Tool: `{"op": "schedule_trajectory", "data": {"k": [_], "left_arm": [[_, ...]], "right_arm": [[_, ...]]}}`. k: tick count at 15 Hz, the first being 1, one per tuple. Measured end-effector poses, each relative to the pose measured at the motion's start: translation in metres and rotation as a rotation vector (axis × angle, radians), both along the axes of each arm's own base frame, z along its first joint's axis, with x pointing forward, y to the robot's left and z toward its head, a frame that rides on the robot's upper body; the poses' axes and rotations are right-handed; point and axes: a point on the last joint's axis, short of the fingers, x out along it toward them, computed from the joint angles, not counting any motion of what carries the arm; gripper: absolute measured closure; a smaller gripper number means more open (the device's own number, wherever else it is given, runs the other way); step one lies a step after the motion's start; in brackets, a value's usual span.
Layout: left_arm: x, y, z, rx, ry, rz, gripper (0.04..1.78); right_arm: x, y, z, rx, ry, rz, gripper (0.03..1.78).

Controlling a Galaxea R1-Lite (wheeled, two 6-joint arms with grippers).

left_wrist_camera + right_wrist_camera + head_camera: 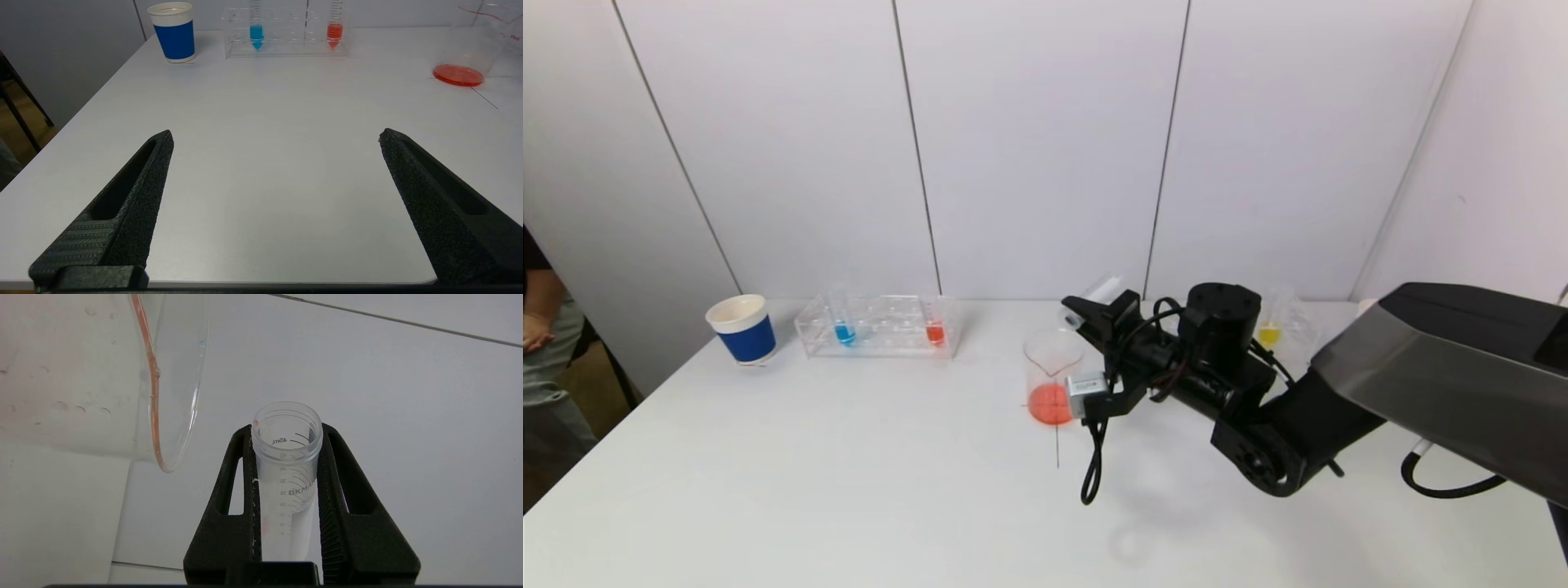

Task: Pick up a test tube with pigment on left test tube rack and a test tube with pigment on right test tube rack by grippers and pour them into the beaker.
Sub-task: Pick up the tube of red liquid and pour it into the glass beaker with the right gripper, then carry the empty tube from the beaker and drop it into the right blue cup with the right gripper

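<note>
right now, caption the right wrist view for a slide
Right gripper holds emptied clear plastic test tube beside clear glass beaker.

Black jointed right arm (1258, 425) under grey housing, looped black cables, silver wrist block, textured tapered black fingers (135, 196).

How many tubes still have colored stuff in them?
3: the blue tube and red tube in the left rack, the yellow tube behind the right arm. Others may be hidden.

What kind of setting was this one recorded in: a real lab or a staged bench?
Probably a staged lab-style tabletop rather than a working lab: a plain white table against bare wall panels, with a clear test tube rack holding blue and red liquid, a beaker with red liquid, and a paper cup.
</note>
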Motion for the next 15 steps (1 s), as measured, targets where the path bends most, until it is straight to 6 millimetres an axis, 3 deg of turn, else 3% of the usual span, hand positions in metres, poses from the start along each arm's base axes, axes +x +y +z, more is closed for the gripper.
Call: {"op": "schedule_trajectory", "data": {"k": [7, 15], "left_arm": [[0.000, 0.000, 0.000, 0.000, 0.000, 0.000, 0.06], [0.000, 0.000, 0.000, 0.000, 0.000, 0.000, 0.06]], "right_arm": [[-0.002, 0.000, 0.003, 0.026, 0.010, -0.010, 1.35], [-0.014, 0.000, 0.022, 0.259, 0.182, -0.021, 1.35]]}}
